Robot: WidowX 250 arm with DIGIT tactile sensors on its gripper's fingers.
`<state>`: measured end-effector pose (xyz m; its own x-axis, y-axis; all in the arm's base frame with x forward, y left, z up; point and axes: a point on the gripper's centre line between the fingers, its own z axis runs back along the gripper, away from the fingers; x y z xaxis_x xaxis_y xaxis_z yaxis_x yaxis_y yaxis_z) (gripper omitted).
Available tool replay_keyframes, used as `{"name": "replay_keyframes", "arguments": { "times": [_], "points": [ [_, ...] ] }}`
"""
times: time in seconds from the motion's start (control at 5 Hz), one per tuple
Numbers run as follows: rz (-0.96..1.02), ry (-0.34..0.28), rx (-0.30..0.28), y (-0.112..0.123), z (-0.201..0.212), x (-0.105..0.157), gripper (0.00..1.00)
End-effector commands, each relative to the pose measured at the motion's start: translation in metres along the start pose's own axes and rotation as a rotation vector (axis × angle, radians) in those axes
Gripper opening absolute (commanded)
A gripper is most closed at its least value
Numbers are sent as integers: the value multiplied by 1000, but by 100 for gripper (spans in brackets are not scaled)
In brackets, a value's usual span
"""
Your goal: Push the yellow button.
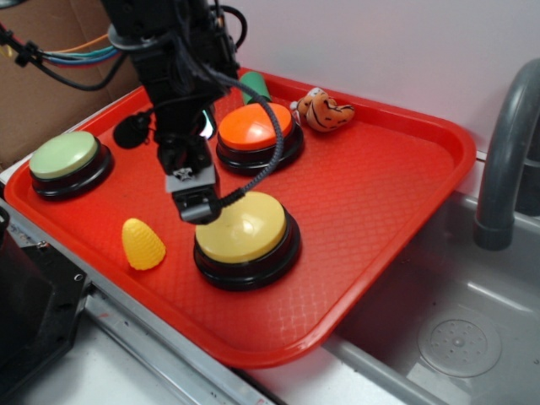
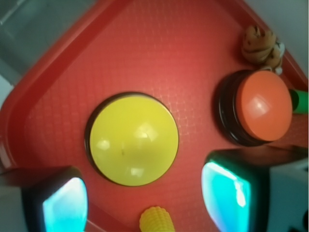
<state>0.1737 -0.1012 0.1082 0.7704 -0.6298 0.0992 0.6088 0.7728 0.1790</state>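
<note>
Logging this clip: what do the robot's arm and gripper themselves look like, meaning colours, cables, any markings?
The arm is black, with a bundle of blue, orange and black cables trailing off near its top. A ribbed black cable curves down beside the gripper, which carries a small grey block. In the wrist view, the fingers are dark with glowing turquoise pads.

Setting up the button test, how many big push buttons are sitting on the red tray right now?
3: the yellow button at the tray's near middle, the orange button behind it, and the green button at the left edge. None seems hidden.

Black arm [image 1: 173, 59] reaching steeply downward, hand [image 1: 196, 205] pointing down, fingers [image 2: 227, 191] spread apart
</note>
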Motion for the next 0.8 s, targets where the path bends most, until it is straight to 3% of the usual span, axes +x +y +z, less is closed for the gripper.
{"name": "replay_keyframes", "arguments": {
  "times": [0.0, 0.2, 0.6],
  "points": [
    [0, -32, 3, -1, 7, 6, 100],
    [20, 130, -143, -6, -39, 4, 100],
    [4, 153, -157, -11, -71, 7, 100]
  ]
}}
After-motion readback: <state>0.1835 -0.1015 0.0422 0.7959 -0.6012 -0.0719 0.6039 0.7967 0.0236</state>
